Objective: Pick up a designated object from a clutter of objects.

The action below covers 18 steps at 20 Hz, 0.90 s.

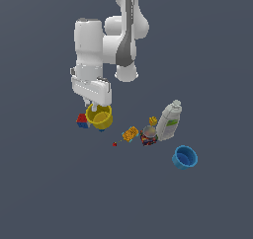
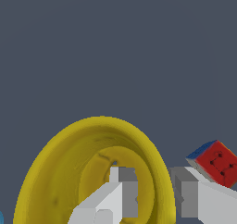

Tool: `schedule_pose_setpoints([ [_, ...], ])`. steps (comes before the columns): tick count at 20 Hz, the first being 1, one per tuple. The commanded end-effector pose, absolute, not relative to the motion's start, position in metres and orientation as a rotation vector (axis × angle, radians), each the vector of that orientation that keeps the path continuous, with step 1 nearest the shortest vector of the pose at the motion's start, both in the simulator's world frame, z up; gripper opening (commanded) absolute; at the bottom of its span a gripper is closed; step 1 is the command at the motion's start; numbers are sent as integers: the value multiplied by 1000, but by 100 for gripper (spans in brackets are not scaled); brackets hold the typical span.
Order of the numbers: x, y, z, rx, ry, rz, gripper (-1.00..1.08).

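The yellow cup sits tilted right under my gripper, its mouth facing the camera in the exterior view. In the wrist view the yellow cup fills the lower half. One finger is inside it and the other finger is outside, so the gripper is shut on the cup's wall. The rest of the clutter lies toward the exterior view's right. I cannot tell whether the cup touches the floor.
A red and blue cube sits close beside the cup. Toward the exterior view's right lie a small red bit, an orange-yellow toy, a multicoloured jar-like item, a white bottle and a blue cup.
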<state>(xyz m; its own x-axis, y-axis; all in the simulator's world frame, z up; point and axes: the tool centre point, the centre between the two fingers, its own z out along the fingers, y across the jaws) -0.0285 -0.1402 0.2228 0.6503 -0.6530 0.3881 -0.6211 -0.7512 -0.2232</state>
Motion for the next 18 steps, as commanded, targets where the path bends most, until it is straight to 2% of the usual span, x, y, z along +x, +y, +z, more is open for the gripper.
schedule_pose_setpoints([
  [1,-35,-137,237,-2789,1081,-704,-100],
  [18,-91,-107,351,-2794,1081,-705,-100],
])
